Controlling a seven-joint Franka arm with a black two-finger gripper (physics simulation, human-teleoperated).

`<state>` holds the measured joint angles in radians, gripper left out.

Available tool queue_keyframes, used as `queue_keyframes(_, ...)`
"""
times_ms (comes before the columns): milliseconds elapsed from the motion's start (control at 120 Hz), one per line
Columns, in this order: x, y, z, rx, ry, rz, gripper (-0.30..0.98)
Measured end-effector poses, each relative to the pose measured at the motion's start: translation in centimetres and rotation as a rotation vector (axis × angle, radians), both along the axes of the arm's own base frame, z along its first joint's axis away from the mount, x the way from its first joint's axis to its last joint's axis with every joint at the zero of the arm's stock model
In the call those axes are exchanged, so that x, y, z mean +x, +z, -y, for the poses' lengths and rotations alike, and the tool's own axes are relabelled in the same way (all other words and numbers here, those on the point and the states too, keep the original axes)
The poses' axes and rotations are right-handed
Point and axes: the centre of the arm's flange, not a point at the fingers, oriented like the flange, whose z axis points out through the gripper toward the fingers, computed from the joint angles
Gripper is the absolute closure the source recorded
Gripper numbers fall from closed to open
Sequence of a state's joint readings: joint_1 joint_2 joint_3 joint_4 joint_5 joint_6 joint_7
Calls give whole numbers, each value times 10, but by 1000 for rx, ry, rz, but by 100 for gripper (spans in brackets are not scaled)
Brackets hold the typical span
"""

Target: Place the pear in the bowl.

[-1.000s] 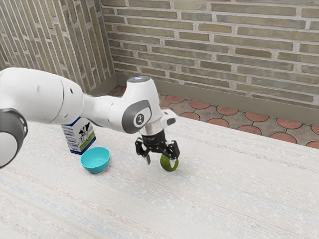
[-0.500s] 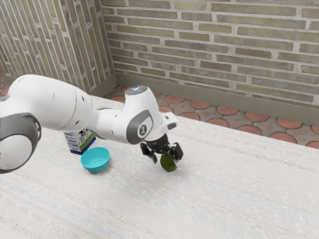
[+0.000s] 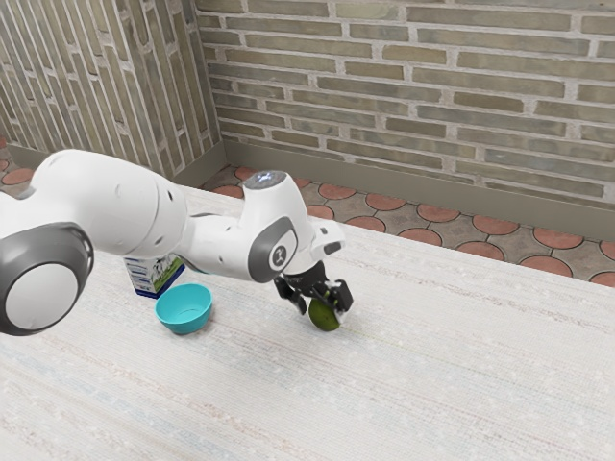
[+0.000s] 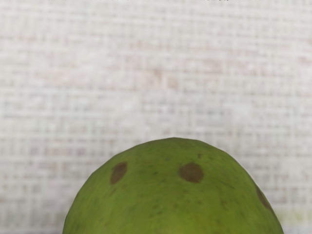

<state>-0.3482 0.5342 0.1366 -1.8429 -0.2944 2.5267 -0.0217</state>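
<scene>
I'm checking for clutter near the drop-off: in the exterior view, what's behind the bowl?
Behind the bowl stands a carton, its lower part showing white, blue and green. The arm covers its top, so that part can't be seen.

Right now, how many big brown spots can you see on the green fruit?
3. One spot and a second spot lie within the outline of the pear; a third spot meets its edge. Others may be hidden on its unseen side.
</scene>
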Motion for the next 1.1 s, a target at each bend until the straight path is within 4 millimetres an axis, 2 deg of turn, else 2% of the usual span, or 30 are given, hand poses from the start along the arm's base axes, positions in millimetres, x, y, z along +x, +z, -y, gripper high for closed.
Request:
queue_keyframes(117,1,0,0,1,-10,4,22)
queue_keyframes(292,2,0,0,7,-19,9,31)
queue_keyframes(433,7,14,-1,11,-25,33,36)
queue_keyframes(492,9,25,-10,16,-13,44,39)
queue_keyframes(600,9,55,-42,33,29,52,41)
queue_keyframes(750,-22,66,-110,60,123,-11,41)
queue_keyframes(892,-42,84,-170,93,197,-41,54)
queue_keyframes(983,-50,87,-204,119,249,-70,61)
queue_keyframes(1100,-70,75,-241,140,318,-132,68)
